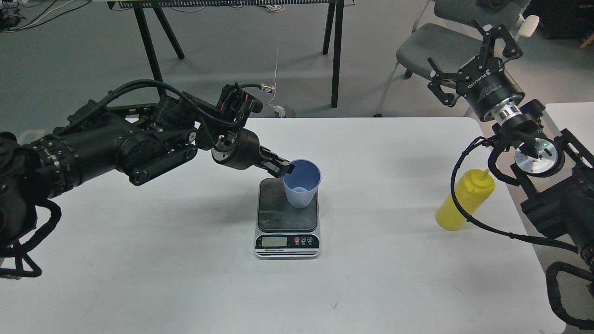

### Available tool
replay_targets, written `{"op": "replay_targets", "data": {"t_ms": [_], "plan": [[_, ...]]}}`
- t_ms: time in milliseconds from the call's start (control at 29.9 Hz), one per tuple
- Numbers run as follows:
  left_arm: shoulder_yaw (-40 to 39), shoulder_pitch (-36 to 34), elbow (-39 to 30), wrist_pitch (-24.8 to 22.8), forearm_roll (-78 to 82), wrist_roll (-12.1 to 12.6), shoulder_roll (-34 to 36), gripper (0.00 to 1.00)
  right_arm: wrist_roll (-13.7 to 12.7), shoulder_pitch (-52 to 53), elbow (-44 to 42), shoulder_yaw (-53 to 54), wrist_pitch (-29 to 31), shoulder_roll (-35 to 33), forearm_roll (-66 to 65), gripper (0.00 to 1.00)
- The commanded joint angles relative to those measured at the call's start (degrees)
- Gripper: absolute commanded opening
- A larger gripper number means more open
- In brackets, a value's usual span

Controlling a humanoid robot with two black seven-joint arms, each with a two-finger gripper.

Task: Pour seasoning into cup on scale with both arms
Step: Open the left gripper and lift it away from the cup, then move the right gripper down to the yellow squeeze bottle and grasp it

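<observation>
The light blue ribbed cup (301,183) stands nearly upright at the right back part of the scale (287,218), whose dark platform carries it. My left gripper (284,169) comes in from the left and is opening at the cup's left rim. The yellow seasoning bottle (465,200) stands upright on the white table at the right, partly behind a black cable. My right gripper (468,52) is open and empty, raised high beyond the table's far right corner, well above and behind the bottle.
The white table (185,260) holds only the scale and bottle. A grey chair (441,41) stands behind the right gripper. Black table legs (336,51) stand on the floor beyond the table's back edge. My right arm's body (557,204) crowds the table's right edge.
</observation>
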Motion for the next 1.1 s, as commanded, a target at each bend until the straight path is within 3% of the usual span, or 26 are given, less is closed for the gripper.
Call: {"op": "replay_targets", "data": {"t_ms": [0,200,401,568,635,735,868,968,1069], "plan": [[0.00,-0.01,-0.04,-0.04,-0.56,0.00,0.10,0.27,0.00,0.00,0.02,0.00,0.00,0.00,0.00,1.00],[-0.61,-0.62,-0.21,-0.18,-3.20,0.00,1.41,0.31,0.00,0.00,0.02,0.00,0.00,0.00,0.00,1.00],[-5.62,-4.40,-0.13,-0.18,-11.35,0.00,7.21,0.38,0.00,-0.08,-0.15,0.09,0.00,0.00,0.00,1.00],[-18.78,-4.58,1.63,-0.18,-33.39,0.00,12.40,0.56,0.17,-0.61,-0.16,0.61,0.00,-0.26,2.80,1.00],[-24.15,-2.75,3.82,-0.18,-43.06,0.00,13.02,0.59,-0.26,-1.23,-0.07,0.53,0.00,-0.88,5.70,1.00],[-31.27,2.61,12.41,-0.18,-55.03,0.00,12.14,0.64,-0.62,-1.58,0.19,-0.44,0.00,-4.73,9.40,1.00],[-33.22,4.56,24.64,-0.18,-65.93,0.00,7.32,0.69,-1.06,-3.16,0.55,-1.41,0.00,-11.59,14.05,1.00],[-33.05,7.53,27.81,-0.18,-74.71,0.00,6.69,0.72,-1.41,-6.14,0.81,-1.67,0.00,-17.47,19.58,1.00],[-32.87,9.83,28.00,-0.18,-77.90,0.00,6.60,0.73,-3.51,-11.40,2.73,-1.67,0.00,-22.13,25.73,1.00]]}}
